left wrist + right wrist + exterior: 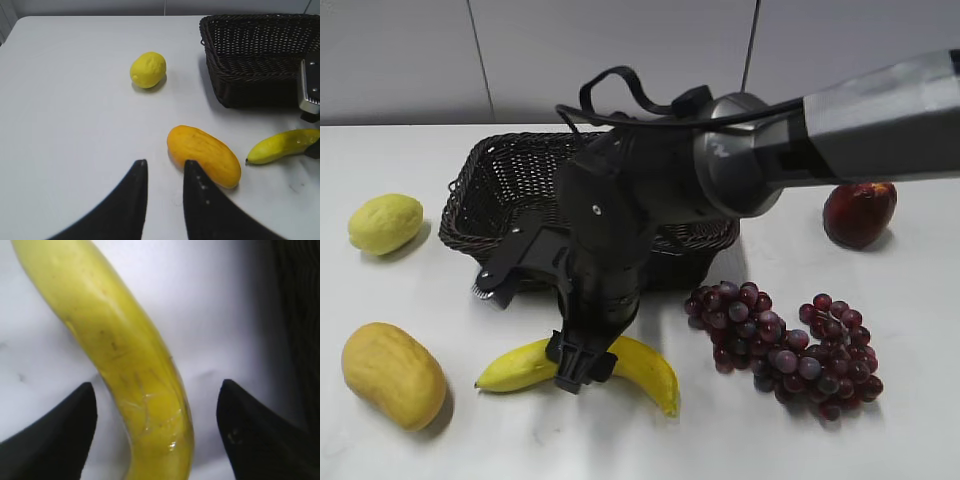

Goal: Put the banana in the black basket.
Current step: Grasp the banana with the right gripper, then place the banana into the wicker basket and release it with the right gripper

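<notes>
My right gripper (156,420), jaws spread wide, straddles the middle of the banana (640,365) lying on the table just before the black basket (510,175). Glossy and curved, it looks light but slippery; I judge mid-body the surest hold. My left gripper (162,170) idles narrowly parted.

Yellow banana (645,366), dark woven basket (500,180)

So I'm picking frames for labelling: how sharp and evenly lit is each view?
Exterior view: crisp, soft shadows under the grapes and mango. Left wrist view: sharp; the black basket is dark inside. Right wrist view: the banana is close, slightly soft, with a small glare spot low down; dark right edge.
</notes>
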